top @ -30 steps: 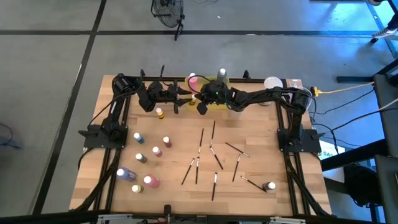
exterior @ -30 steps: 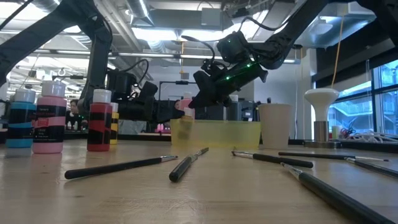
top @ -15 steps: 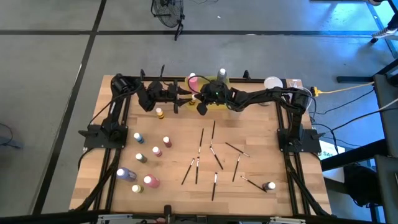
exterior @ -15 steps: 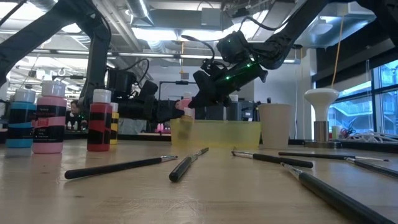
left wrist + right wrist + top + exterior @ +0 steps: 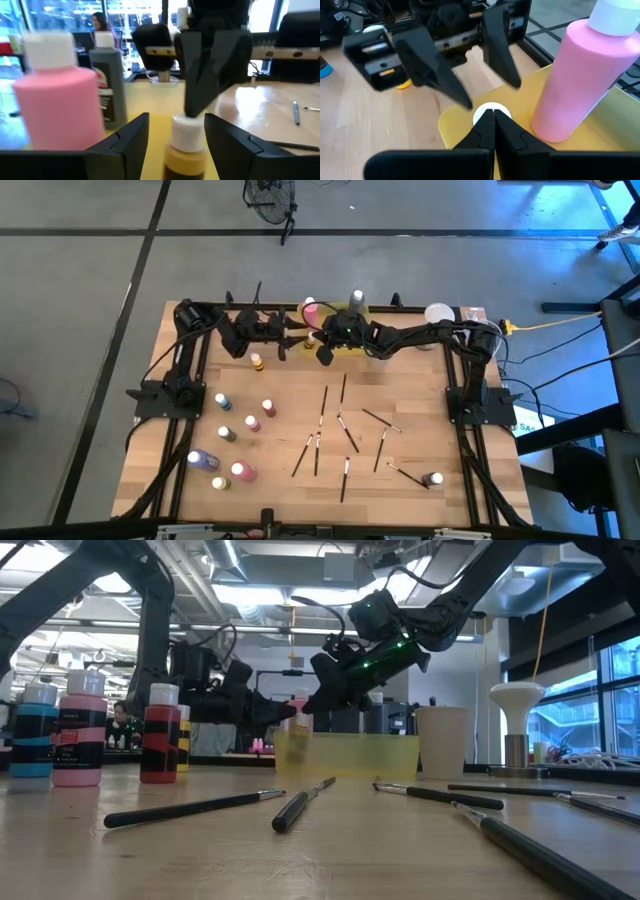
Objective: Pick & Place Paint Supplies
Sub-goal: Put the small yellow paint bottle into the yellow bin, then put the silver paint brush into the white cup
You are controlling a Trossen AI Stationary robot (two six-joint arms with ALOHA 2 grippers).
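A small yellow bottle with a white cap (image 5: 187, 137) stands in the translucent yellow tray (image 5: 451, 127) at the table's far middle. Beside it in the tray are a pink bottle (image 5: 580, 75) and a grey bottle (image 5: 111, 82). My left gripper (image 5: 177, 135) is open and level, one finger on each side of the small bottle; whether a finger touches it I cannot tell. My right gripper (image 5: 490, 114) is shut and slants down from the right onto the bottle's cap. Both grippers meet at the tray's left end (image 5: 312, 340). My right gripper rests its shut fingertips (image 5: 194, 107) on top of the small bottle's white cap (image 5: 490, 111). It comes from above, slanting down from the table's right. The bottle stands upright in the tray beneath it.
Several paint bottles (image 5: 232, 430) stand on the table's left half, and another one (image 5: 432, 478) sits near the front right. Thin dark paintbrushes (image 5: 340, 430) lie scattered over the middle. A grey-beige cup (image 5: 441, 740) stands right of the tray.
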